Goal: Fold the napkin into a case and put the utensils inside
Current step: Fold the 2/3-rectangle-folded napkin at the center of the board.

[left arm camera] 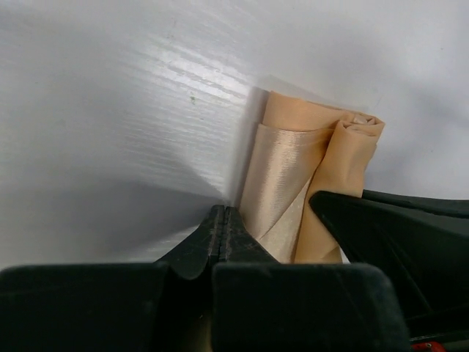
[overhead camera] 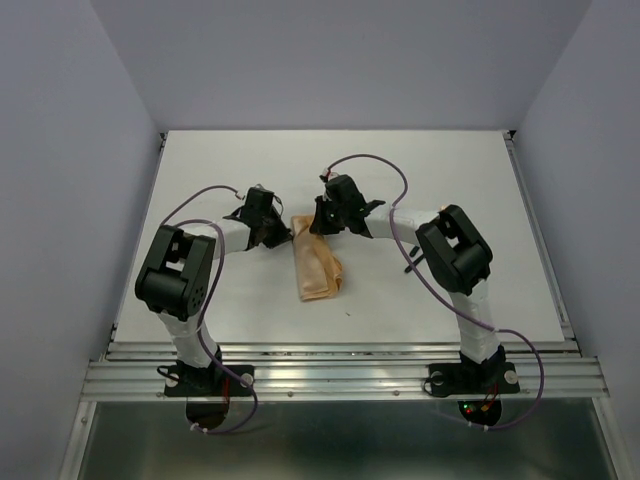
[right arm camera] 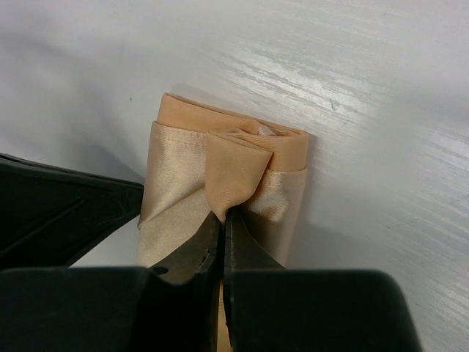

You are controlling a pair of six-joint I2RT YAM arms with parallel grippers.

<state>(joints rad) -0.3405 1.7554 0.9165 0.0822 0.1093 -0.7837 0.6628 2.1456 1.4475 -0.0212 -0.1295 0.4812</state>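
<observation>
With the right tool (right arm camera: 223, 220) clenched on a raised fold of the napkin (right arm camera: 183, 158) lying just ahead of its tips, and the left tool (left arm camera: 223, 220) closed just beside the cloth's edge, the fold is best drawn across slowly and laid flat.

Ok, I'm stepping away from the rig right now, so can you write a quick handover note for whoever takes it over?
Left gripper: shut, against the napkin edge; a grip on the cloth can't be confirmed.
Right gripper: shut on a fold of the napkin.
Napkin: in the middle of the table, folded into a narrow layered strip, both grippers at its far end.
Done: most of the folding.
Left: finish the case and put the utensils in; they are on the table, by the right arm.
</observation>
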